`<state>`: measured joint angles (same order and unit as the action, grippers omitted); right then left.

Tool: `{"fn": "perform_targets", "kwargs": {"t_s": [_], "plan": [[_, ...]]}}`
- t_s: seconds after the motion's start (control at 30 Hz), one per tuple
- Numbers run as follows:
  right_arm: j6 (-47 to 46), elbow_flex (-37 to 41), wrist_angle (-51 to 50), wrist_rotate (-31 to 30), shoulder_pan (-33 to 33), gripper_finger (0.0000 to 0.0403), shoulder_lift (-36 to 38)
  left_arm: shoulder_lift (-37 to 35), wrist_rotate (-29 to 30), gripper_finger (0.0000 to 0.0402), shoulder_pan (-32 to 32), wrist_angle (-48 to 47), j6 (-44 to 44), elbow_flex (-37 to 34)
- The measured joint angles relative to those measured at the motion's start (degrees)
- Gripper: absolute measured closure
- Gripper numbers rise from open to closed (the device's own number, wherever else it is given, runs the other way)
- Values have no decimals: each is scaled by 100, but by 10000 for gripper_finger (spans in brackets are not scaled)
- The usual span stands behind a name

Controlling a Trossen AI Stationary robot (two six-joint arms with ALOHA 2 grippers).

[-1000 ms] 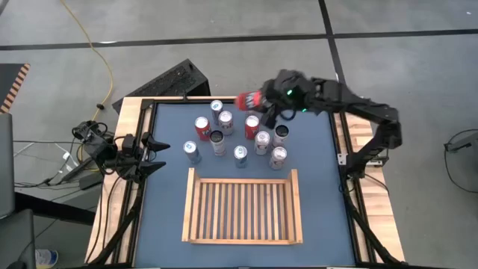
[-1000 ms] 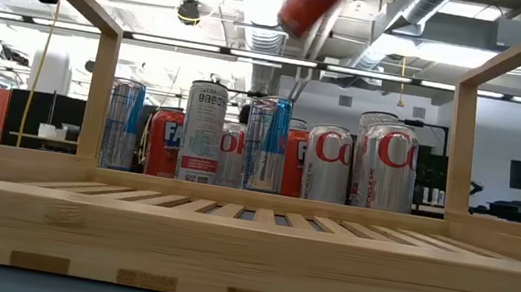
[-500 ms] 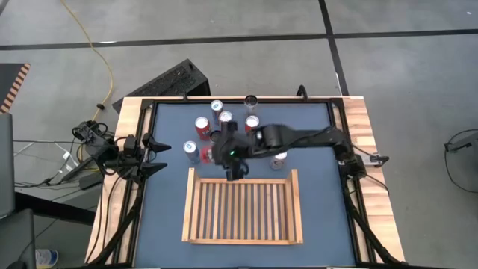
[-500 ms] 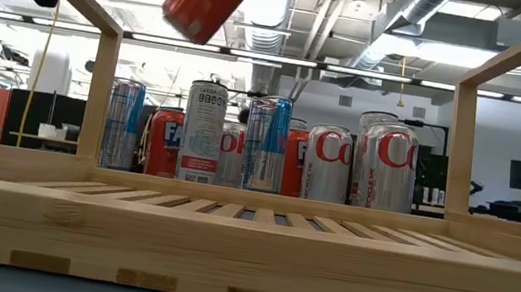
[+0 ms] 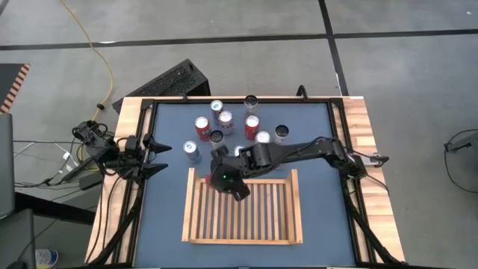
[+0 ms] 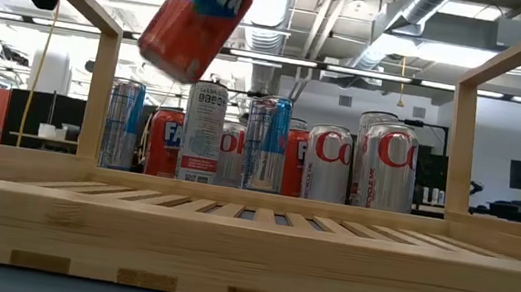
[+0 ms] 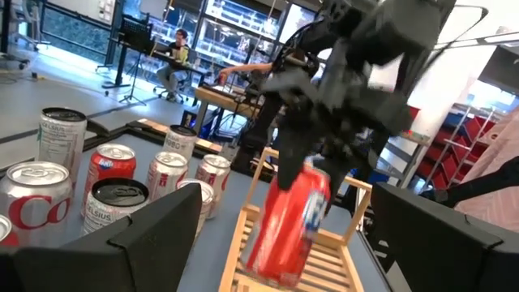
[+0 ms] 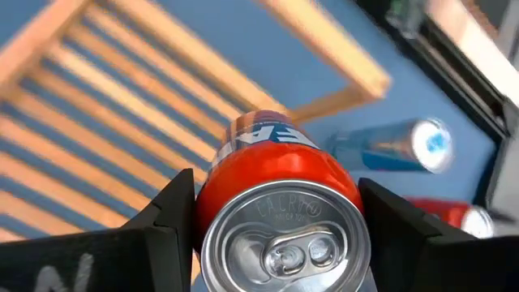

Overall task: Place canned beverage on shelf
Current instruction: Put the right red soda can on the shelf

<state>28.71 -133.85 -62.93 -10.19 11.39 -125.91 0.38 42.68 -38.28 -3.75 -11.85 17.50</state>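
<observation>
The right gripper [image 8: 276, 235] clamps a red can [image 6: 195, 16], tilted, above the shelf's [image 5: 243, 233] far-left corner. The high view hides the can under the arm; the low and left wrist views show it in the air. A second ago it hung over the table's back. Its label shows "FA"; silver cans [image 6: 387, 166] behind read "Co". The left gripper [image 5: 154, 155] waits at the left edge, jaws wide.
</observation>
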Motion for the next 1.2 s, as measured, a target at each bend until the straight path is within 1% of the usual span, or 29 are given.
{"fn": "perform_targets", "kwargs": {"t_s": [0.2, 0.3, 0.43, 0.57, 0.7, 1.0, 1.07, 1.2], "plan": [[907, 14, 124, 115, 76, 170, -275, 0, 7, 53, 0, -208, -86, 0], [1120, 14, 135, 116, 133, 170, -295, 0, 9, 53, 0, -236, -118, 0], [1226, 12, 539, 143, 138, 170, -284, 0, 12, 53, 2, -238, -131, 0], [1243, 2, 661, 420, 132, 170, -356, 0, 17, 53, 2, -240, -132, 0], [1242, 25, 444, 317, 95, 170, -549, 0, 20, 53, 0, -243, -136, 0], [1617, 12, 552, 259, -20, 170, -872, 0, 24, 53, 0, -363, -152, -2], [1592, 28, 435, 271, -28, 170, -887, 0, 23, 53, 2, -378, -152, -2], [1591, -1, 639, 286, -41, 170, -844, 0, 22, 53, 0, -378, -151, -2]]}}
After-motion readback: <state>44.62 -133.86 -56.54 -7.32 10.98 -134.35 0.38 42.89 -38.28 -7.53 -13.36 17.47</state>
